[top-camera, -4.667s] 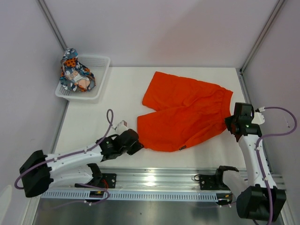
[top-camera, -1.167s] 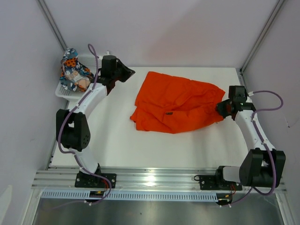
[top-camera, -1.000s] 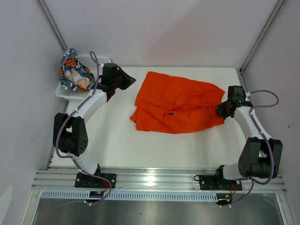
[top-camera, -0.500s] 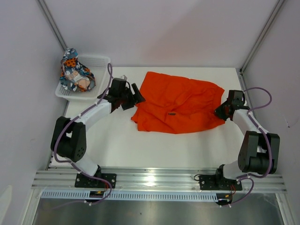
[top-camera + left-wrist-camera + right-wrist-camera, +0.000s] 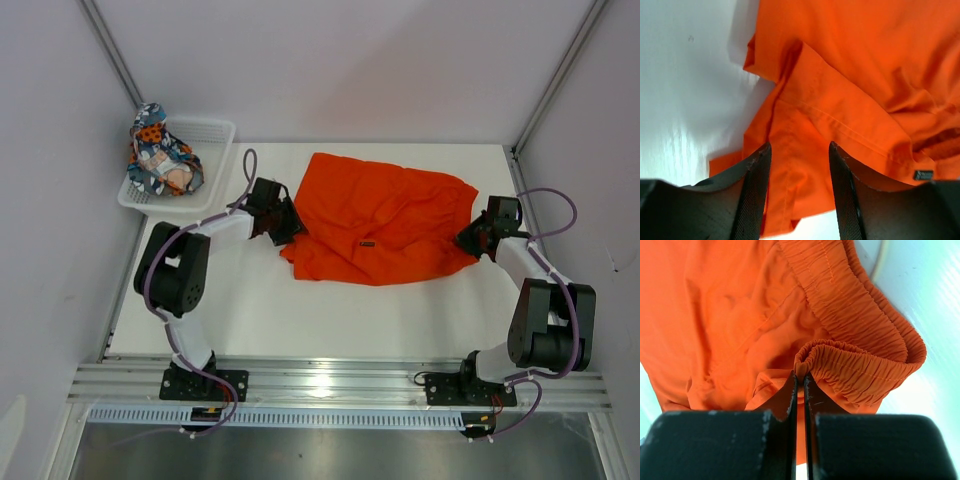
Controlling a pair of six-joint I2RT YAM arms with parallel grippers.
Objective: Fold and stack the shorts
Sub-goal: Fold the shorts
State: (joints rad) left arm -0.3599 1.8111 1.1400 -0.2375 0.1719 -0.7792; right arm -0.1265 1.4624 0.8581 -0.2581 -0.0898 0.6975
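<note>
The orange shorts (image 5: 385, 220) lie folded over on the white table, waistband to the right. My left gripper (image 5: 287, 226) is at their left hem. In the left wrist view it (image 5: 800, 146) is open, its fingers (image 5: 752, 195) straddling the orange hem (image 5: 805, 165) without pinching it. My right gripper (image 5: 468, 240) is at the right edge of the shorts. It (image 5: 800, 377) is shut on a fold of the gathered elastic waistband (image 5: 855, 365). The printed shorts (image 5: 160, 160) sit bunched in the white basket (image 5: 215, 135) at the back left.
The basket stands in the table's far left corner against the wall. Metal frame posts (image 5: 545, 90) rise at both back corners. The arms' base rail (image 5: 320, 385) runs along the near edge. Bare table (image 5: 330, 320) lies in front of the orange shorts.
The left arm swung from beside the basket down to the left hem of the orange shorts, with its jaws spread over the fabric. The right gripper kept hold of the waistband.
</note>
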